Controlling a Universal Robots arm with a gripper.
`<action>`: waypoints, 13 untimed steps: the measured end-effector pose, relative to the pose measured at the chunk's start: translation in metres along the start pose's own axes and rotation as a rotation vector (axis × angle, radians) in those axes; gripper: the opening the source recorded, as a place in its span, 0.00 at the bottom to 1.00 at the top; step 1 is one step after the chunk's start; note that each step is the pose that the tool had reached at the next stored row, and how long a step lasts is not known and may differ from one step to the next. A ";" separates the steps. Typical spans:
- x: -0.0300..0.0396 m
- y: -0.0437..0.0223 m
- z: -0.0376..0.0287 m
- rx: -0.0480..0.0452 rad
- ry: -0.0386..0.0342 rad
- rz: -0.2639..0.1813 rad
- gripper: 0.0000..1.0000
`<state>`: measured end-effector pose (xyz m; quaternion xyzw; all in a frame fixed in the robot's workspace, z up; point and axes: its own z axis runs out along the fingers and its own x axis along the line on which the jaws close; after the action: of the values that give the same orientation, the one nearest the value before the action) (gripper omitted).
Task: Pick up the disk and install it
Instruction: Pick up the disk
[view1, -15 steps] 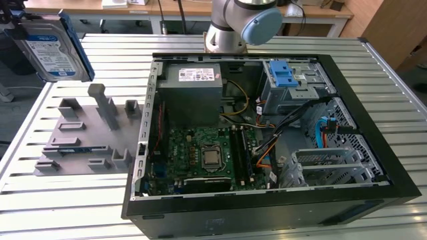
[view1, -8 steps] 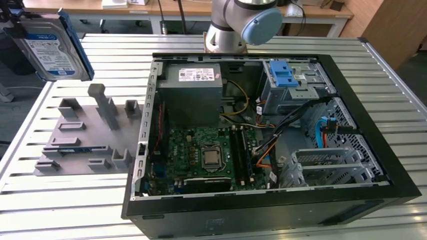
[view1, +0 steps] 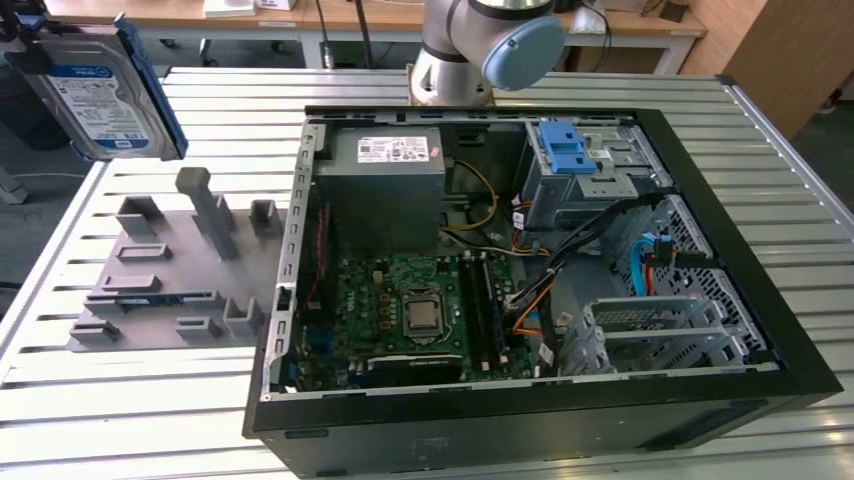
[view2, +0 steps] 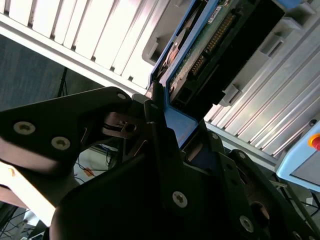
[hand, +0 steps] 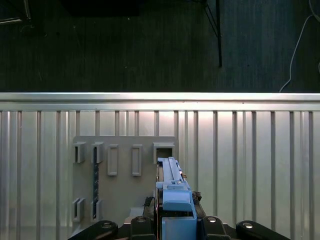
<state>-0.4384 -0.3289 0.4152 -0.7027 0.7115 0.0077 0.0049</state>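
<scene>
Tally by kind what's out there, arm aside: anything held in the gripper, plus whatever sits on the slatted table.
Disk, clamped in the gripper: 1
Grey slotted fixture, on the table: 1
Open computer case, on the table: 1
Total: 3

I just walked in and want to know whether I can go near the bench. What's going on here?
A robot arm is handling a disk. Its end effector is shut on the disk's blue bracket and holds it in the air over the grey holder rack on the slatted table, at the exterior view's left. The open computer case lies beside the rack, and the disk is not yet inside it.
</scene>
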 end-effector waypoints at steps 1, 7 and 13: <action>0.0000 0.0000 -0.0004 -0.0001 0.0000 0.000 0.36; 0.0000 0.0000 -0.0022 -0.0001 0.0000 0.000 0.36; -0.0001 0.0000 -0.0043 -0.0001 0.0001 0.000 0.36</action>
<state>-0.4384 -0.3290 0.4194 -0.7026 0.7115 0.0077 0.0049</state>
